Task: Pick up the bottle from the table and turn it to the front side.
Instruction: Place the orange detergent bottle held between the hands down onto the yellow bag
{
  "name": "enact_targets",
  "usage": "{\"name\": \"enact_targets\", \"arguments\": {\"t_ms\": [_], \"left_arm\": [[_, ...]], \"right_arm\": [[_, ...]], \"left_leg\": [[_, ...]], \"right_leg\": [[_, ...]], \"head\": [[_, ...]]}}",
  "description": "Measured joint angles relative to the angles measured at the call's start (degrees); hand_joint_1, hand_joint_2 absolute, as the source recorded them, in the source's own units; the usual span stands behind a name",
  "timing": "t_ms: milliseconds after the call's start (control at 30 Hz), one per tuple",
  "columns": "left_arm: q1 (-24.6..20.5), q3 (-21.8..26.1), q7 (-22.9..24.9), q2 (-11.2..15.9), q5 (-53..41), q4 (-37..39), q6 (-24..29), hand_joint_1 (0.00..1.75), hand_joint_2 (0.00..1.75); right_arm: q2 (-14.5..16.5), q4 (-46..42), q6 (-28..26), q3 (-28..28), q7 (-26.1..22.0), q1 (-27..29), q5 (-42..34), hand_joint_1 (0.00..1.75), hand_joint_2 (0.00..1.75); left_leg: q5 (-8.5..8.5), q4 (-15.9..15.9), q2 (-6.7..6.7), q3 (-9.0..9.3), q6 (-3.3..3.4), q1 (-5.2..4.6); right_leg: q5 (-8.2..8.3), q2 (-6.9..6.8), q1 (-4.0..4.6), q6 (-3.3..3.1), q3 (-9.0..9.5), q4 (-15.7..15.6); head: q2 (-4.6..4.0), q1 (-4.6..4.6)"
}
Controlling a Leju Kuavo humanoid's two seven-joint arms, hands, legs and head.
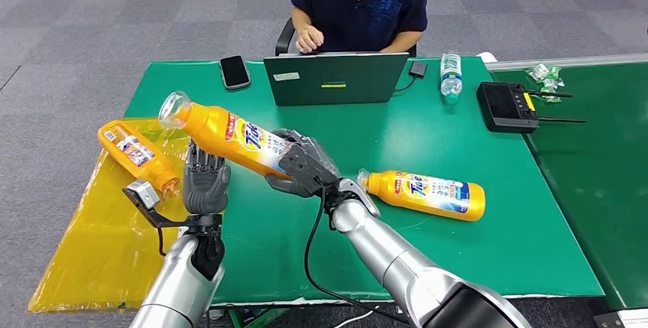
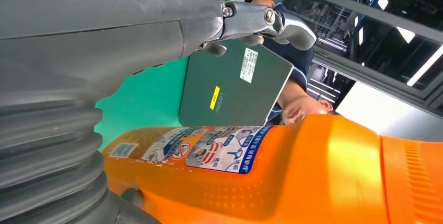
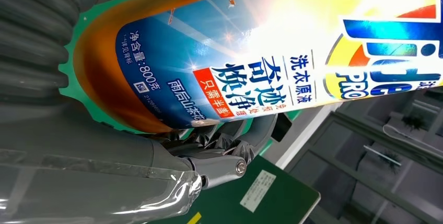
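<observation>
Your right hand (image 1: pixel 302 167) grips the orange bottle (image 1: pixel 229 135) by its base end, holding it tilted above the green table (image 1: pixel 458 221) with its front label up and its clear cap pointing away to the left. Your left hand (image 1: pixel 205 183) stands just below the bottle, fingers raised and apart, holding nothing. A second bottle (image 1: pixel 424 194) lies on the table to the right of your right hand, and a third (image 1: pixel 137 152) rests on the yellow sheet (image 1: pixel 84 251) beside your left hand.

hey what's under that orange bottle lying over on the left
The left orange bottle lies on a yellow sheet spread over the green table. Whatever is directly beneath the bottle is covered.
</observation>
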Motion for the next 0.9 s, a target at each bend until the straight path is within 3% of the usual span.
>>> {"name": "enact_targets", "arguments": {"t_ms": [567, 900], "left_arm": [[-1.34, -1.08, 0.0, 0.03, -2.34, -6.82, 2.28, 0.0, 1.75], [-2.13, -2.67, 0.02, 0.52, 2.95, -6.22, 1.38, 0.0, 1.75]], "right_arm": [[0.44, 4.44, 3.56, -0.01, 0.07, 0.97, -2.09, 1.75, 1.75], [0.61, 5.04, 3.92, -0.01, 0.05, 1.01, -3.08, 1.75, 1.75]], "left_leg": [[0.0, 0.0, 0.0, 0.0, 0.0, 0.0], [0.0, 0.0, 0.01, 0.0, 0.0, 0.0]], "right_leg": [[0.0, 0.0, 0.0, 0.0, 0.0, 0.0], [0.0, 0.01, 0.0, 0.0, 0.0, 0.0]], "head": [[0.0, 0.01], [0.0, 0.01]]}}
